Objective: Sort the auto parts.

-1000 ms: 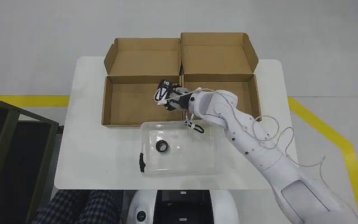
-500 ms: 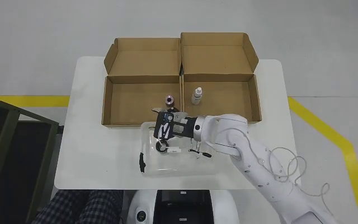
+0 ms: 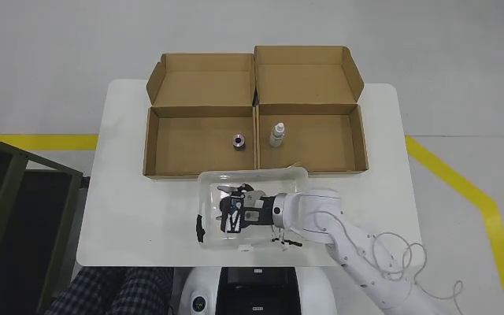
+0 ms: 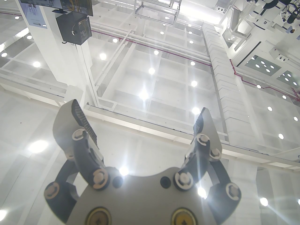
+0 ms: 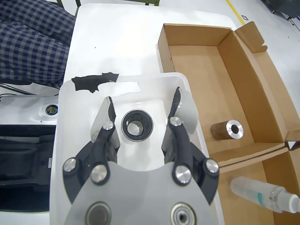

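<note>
A black ring-shaped part (image 5: 137, 125) lies on the floor of the clear plastic bin (image 5: 121, 80) at the table's front. My right gripper (image 5: 143, 97) is above the bin (image 3: 295, 177), open, over the ring and not touching it. From above, the right gripper (image 3: 230, 211) covers the ring. A brown metal cylinder (image 3: 239, 141) stands upright in the left cardboard box (image 3: 153, 146). A small clear bottle (image 3: 277, 134) is in the right cardboard box (image 3: 358, 142). My left gripper (image 4: 138, 111) points up at the ceiling, open and empty.
The two open boxes stand side by side behind the bin, lids folded back. A strip of black tape (image 5: 93, 81) sticks to the bin's rim. A green cart (image 3: 31, 205) stands beside the table. White tabletop lies bare on both sides of the bin.
The right gripper has left the left box, where the cylinder now stands, and has come back toward the table's front to above the ring in the bin.
</note>
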Action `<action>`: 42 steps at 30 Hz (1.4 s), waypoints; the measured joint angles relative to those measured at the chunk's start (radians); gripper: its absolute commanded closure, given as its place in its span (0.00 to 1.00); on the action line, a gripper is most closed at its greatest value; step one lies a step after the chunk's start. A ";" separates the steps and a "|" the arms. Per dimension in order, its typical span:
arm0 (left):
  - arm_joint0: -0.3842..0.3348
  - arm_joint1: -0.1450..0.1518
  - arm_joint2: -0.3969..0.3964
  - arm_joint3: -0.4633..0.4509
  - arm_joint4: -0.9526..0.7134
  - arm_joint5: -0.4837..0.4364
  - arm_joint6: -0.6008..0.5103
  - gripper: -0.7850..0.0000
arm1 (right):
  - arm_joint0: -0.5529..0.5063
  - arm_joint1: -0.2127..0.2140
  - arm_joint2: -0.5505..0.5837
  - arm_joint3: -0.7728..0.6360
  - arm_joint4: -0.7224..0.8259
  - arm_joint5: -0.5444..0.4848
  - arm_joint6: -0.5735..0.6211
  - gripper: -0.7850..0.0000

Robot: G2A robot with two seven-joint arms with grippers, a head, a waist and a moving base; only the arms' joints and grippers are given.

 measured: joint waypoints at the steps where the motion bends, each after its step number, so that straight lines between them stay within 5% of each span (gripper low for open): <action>1: 0.000 0.000 0.000 0.000 0.000 0.000 0.000 0.00 | -0.001 0.001 0.001 0.005 -0.007 -0.003 -0.003 0.41; 34: 0.000 0.000 0.000 0.000 0.000 0.000 0.000 0.00 | 0.071 -0.024 -0.085 0.217 -0.067 0.038 -0.075 0.46; 38: 0.000 0.000 0.000 0.000 0.000 0.000 0.000 0.00 | 0.078 -0.028 -0.092 0.229 -0.054 0.033 -0.078 0.58; 42: 0.000 0.000 0.000 0.000 0.000 0.000 0.000 0.00 | 0.081 -0.030 -0.094 0.235 -0.051 0.033 -0.080 0.94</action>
